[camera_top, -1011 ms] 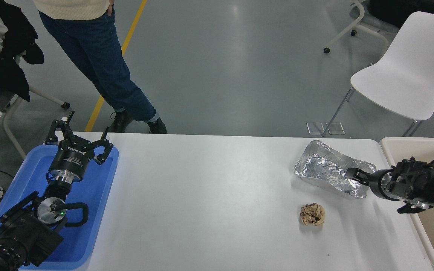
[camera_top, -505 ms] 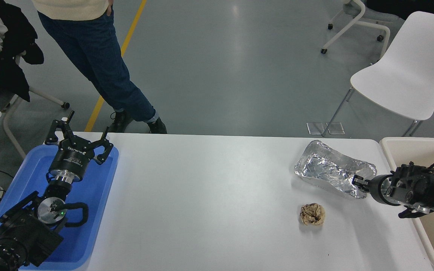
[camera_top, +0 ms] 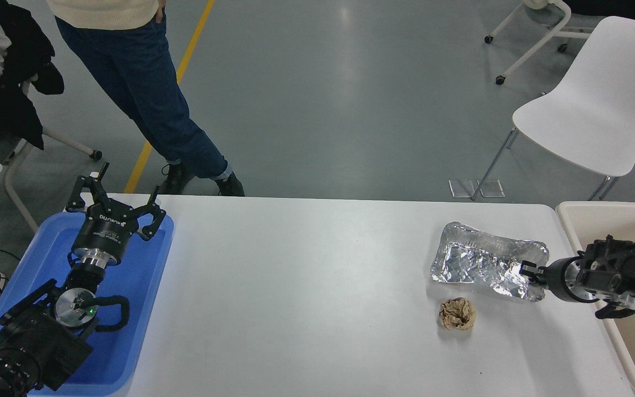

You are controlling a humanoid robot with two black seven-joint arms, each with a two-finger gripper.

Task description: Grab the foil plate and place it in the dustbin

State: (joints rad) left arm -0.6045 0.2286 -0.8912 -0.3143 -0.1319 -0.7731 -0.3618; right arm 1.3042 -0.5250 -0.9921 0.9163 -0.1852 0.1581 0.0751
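Observation:
The foil plate point(camera_top: 485, 262), shiny and crinkled, lies on the right part of the white table point(camera_top: 306, 286). My right gripper point(camera_top: 529, 271) comes in steeply downward from the right edge and touches the plate's right rim; the view does not show whether it grips the foil. The beige dustbin point(camera_top: 576, 212) stands off the table's right end, under and behind my right arm. My left gripper point(camera_top: 113, 196) is parked open over the blue tray at the lower left.
A small brown crumpled paper ball point(camera_top: 457, 314) lies just in front of the plate. A blue tray point(camera_top: 146, 286) sits at the table's left end. A person in jeans point(camera_top: 146, 82) stands at the far left side. A white chair point(camera_top: 598, 99) is beyond the far right corner.
My right gripper has drawn back to the right, from inside the plate to its right rim. The plate, tilted up before, has settled flatter and turned slightly. The left arm has not moved.

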